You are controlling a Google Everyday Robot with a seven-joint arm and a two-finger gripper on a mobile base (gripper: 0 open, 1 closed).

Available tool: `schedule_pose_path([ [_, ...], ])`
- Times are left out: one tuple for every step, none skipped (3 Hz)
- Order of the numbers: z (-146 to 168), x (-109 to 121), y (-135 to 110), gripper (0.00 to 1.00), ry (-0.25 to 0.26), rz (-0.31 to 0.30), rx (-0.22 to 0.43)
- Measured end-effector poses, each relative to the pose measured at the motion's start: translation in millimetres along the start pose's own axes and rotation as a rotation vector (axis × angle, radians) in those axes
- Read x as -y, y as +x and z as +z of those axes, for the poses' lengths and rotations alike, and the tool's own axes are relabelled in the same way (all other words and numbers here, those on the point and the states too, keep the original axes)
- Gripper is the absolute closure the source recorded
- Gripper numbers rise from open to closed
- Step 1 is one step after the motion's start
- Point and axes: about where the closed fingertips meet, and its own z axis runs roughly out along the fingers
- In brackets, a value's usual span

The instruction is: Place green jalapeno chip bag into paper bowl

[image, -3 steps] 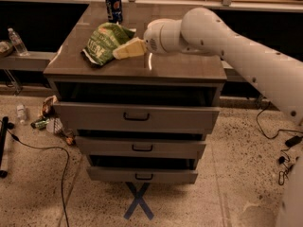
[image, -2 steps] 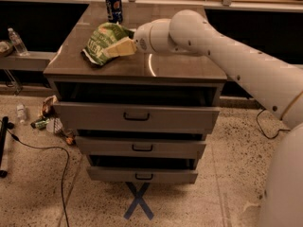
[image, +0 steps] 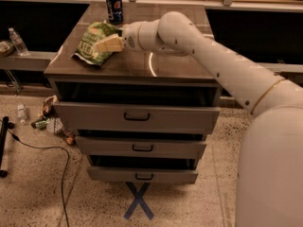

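Stretching left, jaws at chip bag (image: 89, 46).

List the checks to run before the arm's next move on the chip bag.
1. Chip bag found: lying on the left part of the cabinet top. Ok.
2. Gripper at the bag: it sits over the bag's right edge. Ok.
3. Hold on the bag secure: cannot tell.
4. Bowl found: none shows in this view. Not ok; locate it before carrying anything.
5. Soda can out of the way: upright at the back edge, behind the bag and apart from it. Ok.
6. Bag lifted off the top: it looks to be resting on the surface. Not ok yet.
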Motion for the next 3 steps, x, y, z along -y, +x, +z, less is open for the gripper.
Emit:
schedule_pose_path([
  [12, -6, -3, 0.41, -0.047, -0.012, 0.017],
  [18, -10, -5, 0.64, -0.073, -0.026, 0.021],
  [23, -11, -6, 0.87, -0.083, -0.039, 0.011],
])
